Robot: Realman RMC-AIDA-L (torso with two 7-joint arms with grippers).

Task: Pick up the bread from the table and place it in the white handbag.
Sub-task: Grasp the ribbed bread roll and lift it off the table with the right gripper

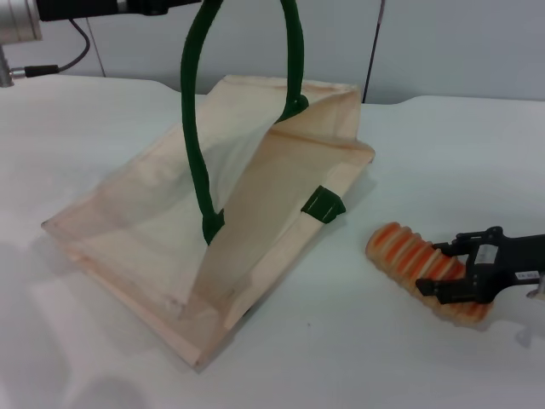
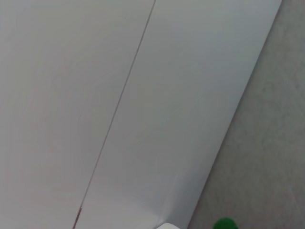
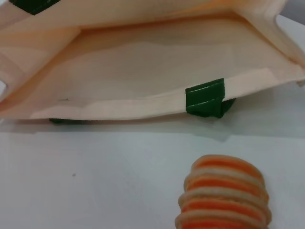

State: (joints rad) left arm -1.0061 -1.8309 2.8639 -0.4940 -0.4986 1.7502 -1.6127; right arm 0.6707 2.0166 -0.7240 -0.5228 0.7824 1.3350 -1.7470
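The bread point(image 1: 409, 256), a tan loaf with orange-red stripes, lies on the white table point(image 1: 341, 358) to the right of the white handbag point(image 1: 255, 213). My right gripper point(image 1: 436, 271) is at the loaf's right end, with one black finger on each side of it and the jaws open. The loaf's end also shows in the right wrist view point(image 3: 224, 198), facing the bag's open side point(image 3: 143, 81). The bag's green rope handle point(image 1: 194, 128) is pulled up taut towards my left arm point(image 1: 119, 7) at the top edge. The left gripper's hold is hidden.
A green tab point(image 1: 324, 204) sits on the bag's rim nearest the loaf. A cable point(image 1: 72, 55) lies at the far left. The left wrist view shows only a wall and a bit of green handle point(image 2: 224, 223).
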